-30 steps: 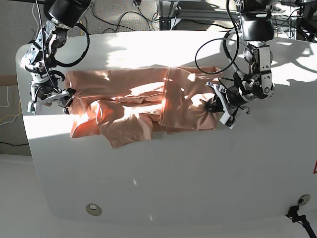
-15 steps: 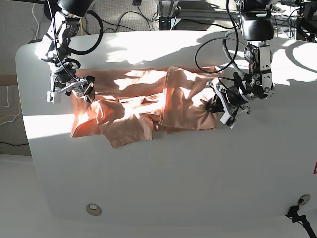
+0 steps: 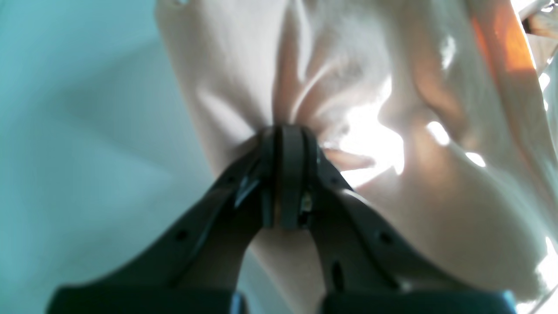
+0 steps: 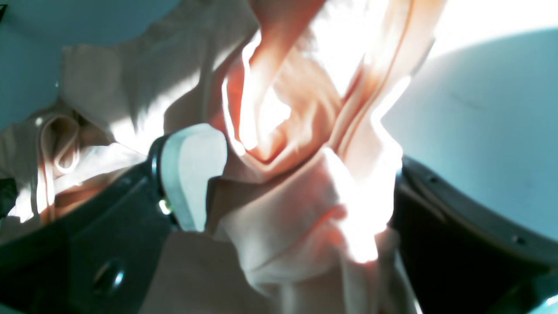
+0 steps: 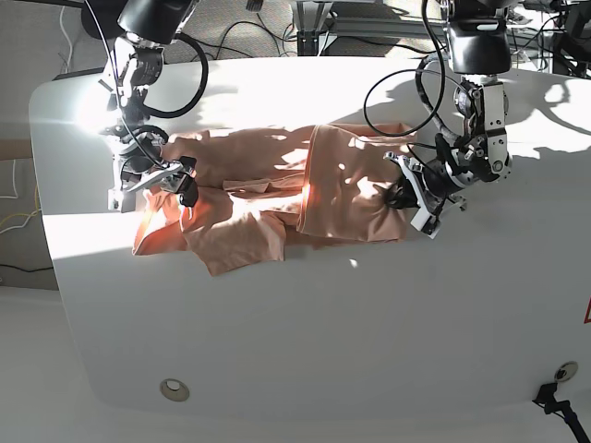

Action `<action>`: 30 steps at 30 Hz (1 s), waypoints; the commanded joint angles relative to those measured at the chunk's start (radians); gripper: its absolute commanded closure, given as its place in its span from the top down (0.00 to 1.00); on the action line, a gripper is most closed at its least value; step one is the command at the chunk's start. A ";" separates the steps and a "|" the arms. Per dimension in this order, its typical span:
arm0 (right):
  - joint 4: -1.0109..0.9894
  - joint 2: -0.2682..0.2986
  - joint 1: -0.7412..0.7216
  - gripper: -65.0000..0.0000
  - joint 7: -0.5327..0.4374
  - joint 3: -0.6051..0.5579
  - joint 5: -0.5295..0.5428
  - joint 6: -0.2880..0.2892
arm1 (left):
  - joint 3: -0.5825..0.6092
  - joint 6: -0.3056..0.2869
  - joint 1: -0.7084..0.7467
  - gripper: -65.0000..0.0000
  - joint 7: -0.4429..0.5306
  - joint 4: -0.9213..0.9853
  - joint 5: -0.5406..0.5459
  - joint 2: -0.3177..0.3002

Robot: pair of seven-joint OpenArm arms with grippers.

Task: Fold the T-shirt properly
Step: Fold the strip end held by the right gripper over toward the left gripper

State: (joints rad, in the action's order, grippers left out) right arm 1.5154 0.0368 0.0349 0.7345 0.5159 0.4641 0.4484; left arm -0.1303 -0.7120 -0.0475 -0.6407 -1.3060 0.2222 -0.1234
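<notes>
Left hand (image 3: 285,174): jaws pressed together, pinching a gathered fold of the T-shirt (image 5: 277,189) at the shirt's end nearer the counter's (image 5: 369,323) right edge. Right hand (image 4: 287,183): jaws wide apart, bunched cloth lying between them, cannot tell whether gripped; at the shirt's other end. T-shirt lies crumpled, partly folded over itself, across the counter's far half, in patchy sun.

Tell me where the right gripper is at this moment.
In the base view the right gripper is at the left, over the T-shirt's left end, bunched cloth between its spread fingers.
</notes>
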 commanded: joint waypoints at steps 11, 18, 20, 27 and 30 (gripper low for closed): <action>0.017 0.021 -0.031 0.00 -0.025 0.000 0.015 0.014 | -0.001 0.014 0.005 0.00 -0.067 -0.001 -0.056 -0.011; 0.021 0.021 -0.016 0.00 0.007 -0.017 0.017 0.014 | -0.001 0.014 0.005 0.00 -0.067 -0.002 -0.056 -0.011; 0.040 0.025 -0.013 0.00 0.007 -0.058 0.017 0.010 | -0.001 0.014 0.005 0.00 -0.067 -0.002 -0.056 -0.011; 0.236 0.013 0.053 0.00 0.007 -0.201 0.020 -0.041 | -0.001 0.014 0.005 0.00 -0.067 0.001 -0.056 -0.011; 0.307 -0.008 0.081 0.00 0.007 -0.291 0.020 -0.079 | -0.001 0.014 0.005 0.00 -0.067 0.003 -0.056 -0.009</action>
State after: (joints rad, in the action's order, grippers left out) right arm 1.7840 0.0319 0.1265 0.7628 0.2569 0.4580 0.3664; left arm -0.1303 -0.7086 -0.0467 -0.6380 -1.3060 0.2260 -0.1253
